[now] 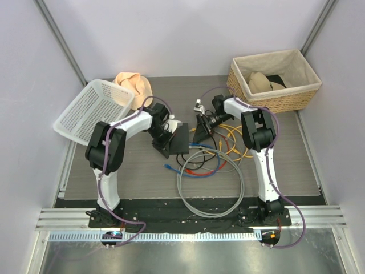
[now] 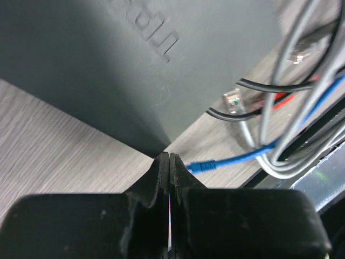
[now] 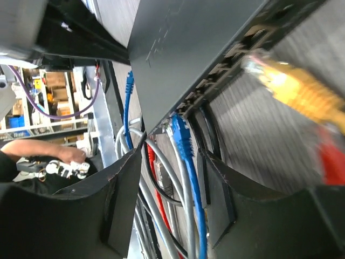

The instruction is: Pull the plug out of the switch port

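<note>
Straddling the blue plug (image 3: 180, 135) seated in a port of the switch (image 1: 181, 138), which lies mid-table between the arms, the right gripper (image 3: 170, 152) is held with jaws apart, nothing pinched. The left gripper (image 2: 169, 160) is clenched empty at the switch's corner; whether it bears down cannot be told. Unpinned, the switch could be dragged along, and the grey cable (image 3: 156, 186) beside the plug might be caught instead.

The overhead view is bright, evenly and diffusely lit, and sharp, with only soft shadows. In the left wrist view the switch (image 2: 135, 65) darkens toward its lower corner. In the right wrist view, upper right, the yellow cable end (image 3: 291, 86) is smeared by blur.
</note>
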Tool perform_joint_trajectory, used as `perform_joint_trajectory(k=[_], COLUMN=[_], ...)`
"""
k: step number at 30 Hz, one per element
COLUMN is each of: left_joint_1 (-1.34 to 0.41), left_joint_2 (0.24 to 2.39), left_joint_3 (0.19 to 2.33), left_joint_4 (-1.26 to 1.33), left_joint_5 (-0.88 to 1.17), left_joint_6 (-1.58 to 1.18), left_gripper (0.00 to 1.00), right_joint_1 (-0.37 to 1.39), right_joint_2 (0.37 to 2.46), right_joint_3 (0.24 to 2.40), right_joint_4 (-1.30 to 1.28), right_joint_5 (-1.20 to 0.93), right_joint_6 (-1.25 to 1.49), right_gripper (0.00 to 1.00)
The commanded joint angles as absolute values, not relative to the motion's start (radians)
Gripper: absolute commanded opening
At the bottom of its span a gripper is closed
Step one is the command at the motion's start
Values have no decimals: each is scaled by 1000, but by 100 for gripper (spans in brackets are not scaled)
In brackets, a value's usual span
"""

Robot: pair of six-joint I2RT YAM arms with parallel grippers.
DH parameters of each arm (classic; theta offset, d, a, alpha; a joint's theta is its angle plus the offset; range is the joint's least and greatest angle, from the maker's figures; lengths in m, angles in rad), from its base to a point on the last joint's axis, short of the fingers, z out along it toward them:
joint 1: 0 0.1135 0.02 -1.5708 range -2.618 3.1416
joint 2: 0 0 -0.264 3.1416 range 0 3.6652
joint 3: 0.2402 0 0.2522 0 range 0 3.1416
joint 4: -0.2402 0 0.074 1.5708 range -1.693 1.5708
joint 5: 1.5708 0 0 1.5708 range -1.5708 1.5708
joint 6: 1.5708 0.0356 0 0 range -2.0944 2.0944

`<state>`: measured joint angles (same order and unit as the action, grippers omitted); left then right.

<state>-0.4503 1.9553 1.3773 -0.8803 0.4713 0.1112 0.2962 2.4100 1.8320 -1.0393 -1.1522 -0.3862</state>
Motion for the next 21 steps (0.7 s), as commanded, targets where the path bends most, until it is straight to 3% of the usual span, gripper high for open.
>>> perform_joint_trajectory(k=[1,15,21], left_joint_1=[-443,-425,-425], left_joint_2=[1988,2059,2051], left_joint_3=[1384,1497,1476], left_joint_4=[-871,-887,-884], left_joint_5=[463,456,449], left_joint_6=[146,97,98], left_gripper=[0,0,0], right_joint_1=[314,322,310], right_joint_2=[2422,2537,2545], right_joint_3=[1853,1905,1890], right_joint_4=[-1083,-1046,-966], right_joint_5=[-1135,-1146,-1131], right_joint_6=[-407,-333,-242], right_gripper=[53,51,43])
